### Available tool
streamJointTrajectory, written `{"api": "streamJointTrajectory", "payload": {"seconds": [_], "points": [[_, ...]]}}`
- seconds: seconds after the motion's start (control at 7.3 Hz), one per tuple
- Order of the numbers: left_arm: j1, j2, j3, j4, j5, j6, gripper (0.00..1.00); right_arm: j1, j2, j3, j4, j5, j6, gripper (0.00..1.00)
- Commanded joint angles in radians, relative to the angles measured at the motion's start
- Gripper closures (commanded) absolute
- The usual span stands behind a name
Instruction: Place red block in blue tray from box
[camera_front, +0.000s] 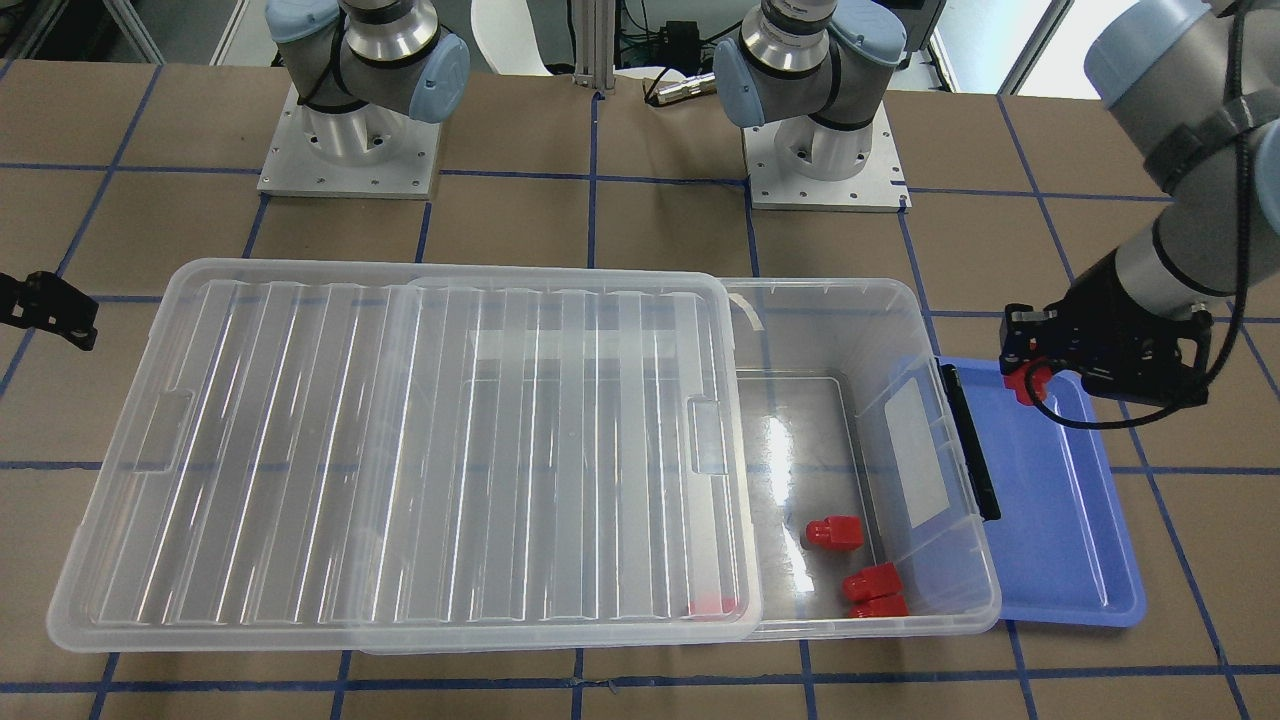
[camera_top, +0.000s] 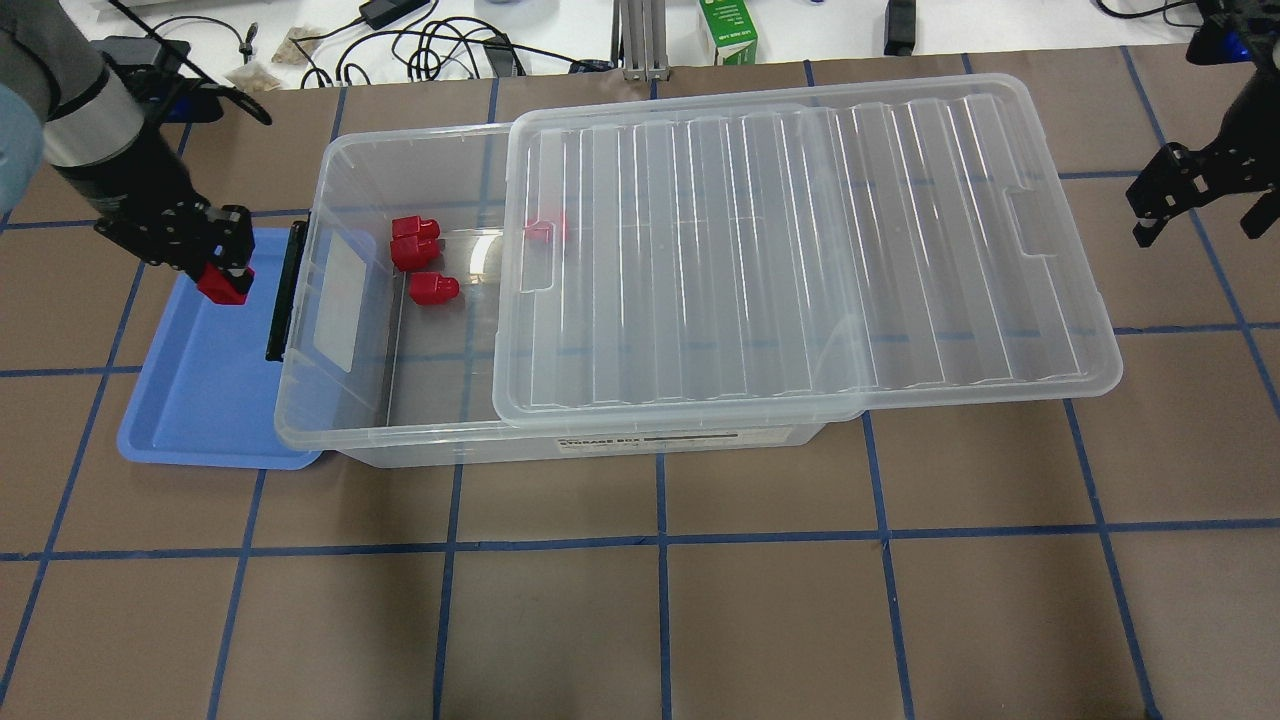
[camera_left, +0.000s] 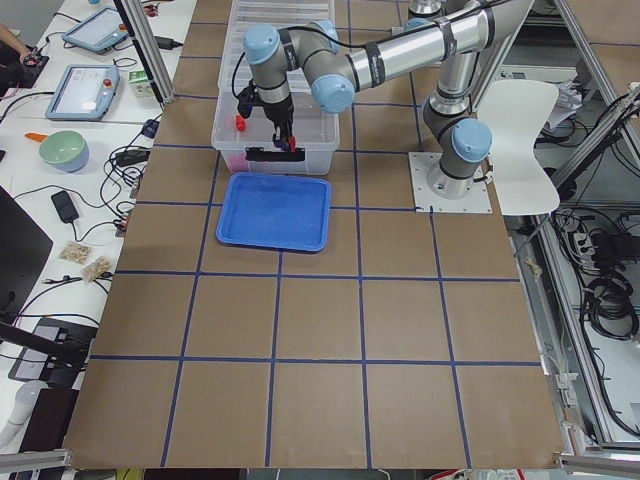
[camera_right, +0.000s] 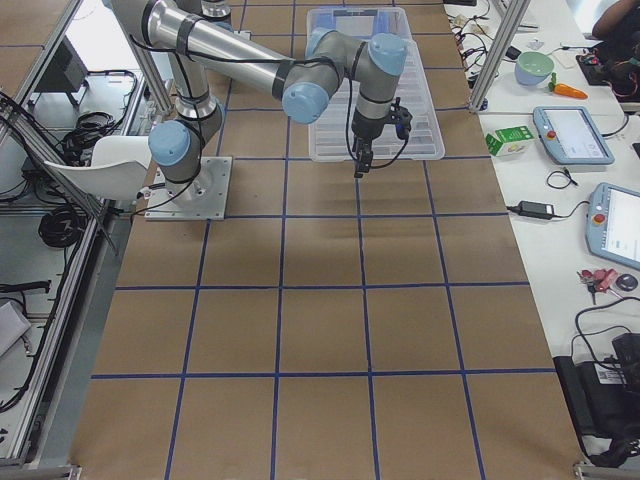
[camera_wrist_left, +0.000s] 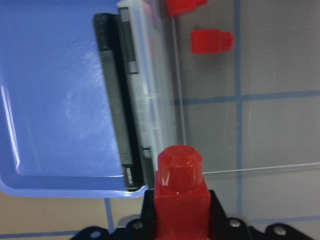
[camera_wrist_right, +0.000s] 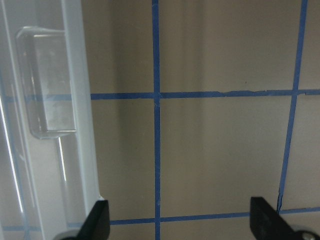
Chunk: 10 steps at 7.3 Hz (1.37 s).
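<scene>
My left gripper (camera_top: 222, 281) is shut on a red block (camera_top: 224, 285) and holds it above the far corner of the blue tray (camera_top: 205, 385), close to the box's black latch bar (camera_top: 283, 290). The held block also shows in the left wrist view (camera_wrist_left: 180, 200) and the front view (camera_front: 1027, 381). The clear box (camera_top: 420, 400) lies beside the tray, its ribbed lid (camera_top: 800, 250) slid aside. Three loose red blocks (camera_top: 420, 265) lie in the box's open end and one more shows under the lid's edge (camera_top: 545, 230). My right gripper (camera_top: 1200, 215) is open and empty beyond the lid's other end.
The tray (camera_front: 1060, 500) is partly tucked under the box's rim (camera_front: 985, 560). The robot bases (camera_front: 820, 160) stand behind the box. Cables and a green carton (camera_top: 728, 30) lie along the table's far edge. Brown table with blue tape lines (camera_top: 660, 540) lies in front.
</scene>
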Motion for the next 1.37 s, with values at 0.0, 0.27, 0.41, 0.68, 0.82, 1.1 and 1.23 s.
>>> {"api": "streamJointTrajectory", "payload": {"seconds": [0.0,0.27,0.41,0.68,0.82,1.1,1.23], "points": [[0.109,-0.101,-0.042,0.151,-0.007,0.184,1.00,-0.001,0.068,0.000,-0.056,0.008,0.010,0.00],[0.128,-0.207,-0.072,0.329,-0.008,0.236,0.99,0.013,0.085,0.000,-0.085,0.008,0.010,0.00],[0.128,-0.248,-0.073,0.351,-0.005,0.236,0.99,0.017,0.085,0.000,-0.085,0.010,0.010,0.00],[0.128,-0.273,-0.074,0.357,-0.007,0.235,0.99,0.046,0.088,0.003,-0.087,0.039,0.011,0.00],[0.124,-0.293,-0.073,0.359,-0.005,0.230,0.88,0.048,0.089,0.003,-0.087,0.039,0.013,0.00],[0.124,-0.325,-0.074,0.414,-0.005,0.239,0.38,0.050,0.089,0.003,-0.084,0.071,0.014,0.00],[0.124,-0.324,-0.073,0.416,-0.004,0.236,0.22,0.051,0.089,0.003,-0.082,0.095,0.033,0.00]]}}
